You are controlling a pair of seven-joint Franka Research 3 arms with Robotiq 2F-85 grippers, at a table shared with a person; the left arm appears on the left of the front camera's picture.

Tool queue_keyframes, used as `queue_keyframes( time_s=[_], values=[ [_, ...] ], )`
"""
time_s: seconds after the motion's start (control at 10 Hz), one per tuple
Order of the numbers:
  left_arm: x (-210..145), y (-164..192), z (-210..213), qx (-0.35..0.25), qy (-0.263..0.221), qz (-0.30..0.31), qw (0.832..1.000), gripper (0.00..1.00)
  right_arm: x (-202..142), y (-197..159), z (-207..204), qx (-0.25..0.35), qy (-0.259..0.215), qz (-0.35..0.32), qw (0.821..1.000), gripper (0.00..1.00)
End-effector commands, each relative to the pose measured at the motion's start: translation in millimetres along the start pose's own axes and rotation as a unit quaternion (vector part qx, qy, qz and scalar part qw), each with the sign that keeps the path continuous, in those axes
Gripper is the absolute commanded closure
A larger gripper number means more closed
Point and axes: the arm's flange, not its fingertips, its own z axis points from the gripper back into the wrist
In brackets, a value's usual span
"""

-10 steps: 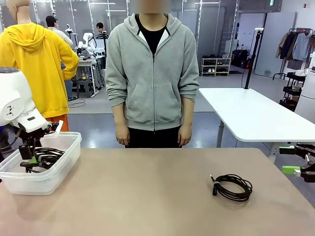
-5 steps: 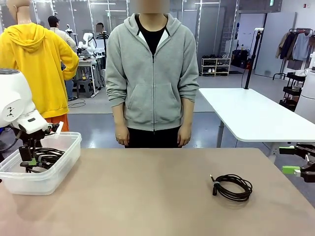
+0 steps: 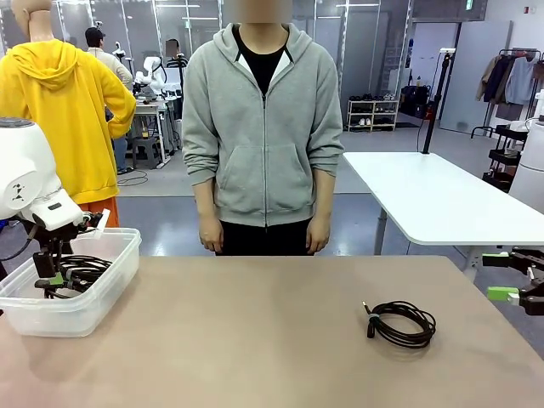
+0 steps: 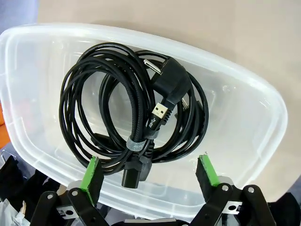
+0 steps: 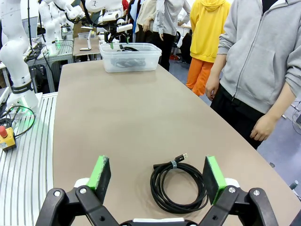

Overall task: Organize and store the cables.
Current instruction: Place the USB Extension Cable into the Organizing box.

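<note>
1. Two sets of fingers stand spread wide, and neither one grips anything.
2. Left fingers (image 4: 149,173) hang over the near rim of a clear plastic bin (image 4: 263,122), green pads apart on either side of the bin's contents in the left wrist view.
3. Just beyond and between those pads lie the stored cables (image 4: 127,108), black coils lying one on another inside the bin; a wrap band holds one bundle, and a chunky mains plug and a flat USB plug rest on top.
4. In the front view the left fingers (image 3: 53,276) reach down into the bin (image 3: 102,289) at the left edge of the tabletop (image 3: 255,340), with the coils (image 3: 81,268) just beside them.
5. Right fingers (image 5: 157,176) hover above the tabletop (image 5: 117,108), and one loose cable (image 5: 178,186) lies flat on it between and just past the two green pads, not touched by either.
6. From the front, that coil (image 3: 401,323) sits near the right fingers (image 3: 510,285), which hover at the right edge, apart from it.
7. Across the tabletop a person in a grey hoodie (image 3: 263,127) stands with hands down.
</note>
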Motion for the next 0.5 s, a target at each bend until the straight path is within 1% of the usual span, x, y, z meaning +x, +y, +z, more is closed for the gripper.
queue_keyframes(
  time_s=[0.0,0.4],
  values=[
    [-1.6,4.9,0.1,0.003,0.004,-0.008,1.000,0.00,1.8,-0.7,-1.8,0.001,-0.002,0.002,1.000,0.00],
    [-1.6,4.9,0.1,0.003,0.004,-0.008,1.000,0.00,1.8,-0.7,-1.8,0.001,-0.002,0.002,1.000,0.00]
  ],
)
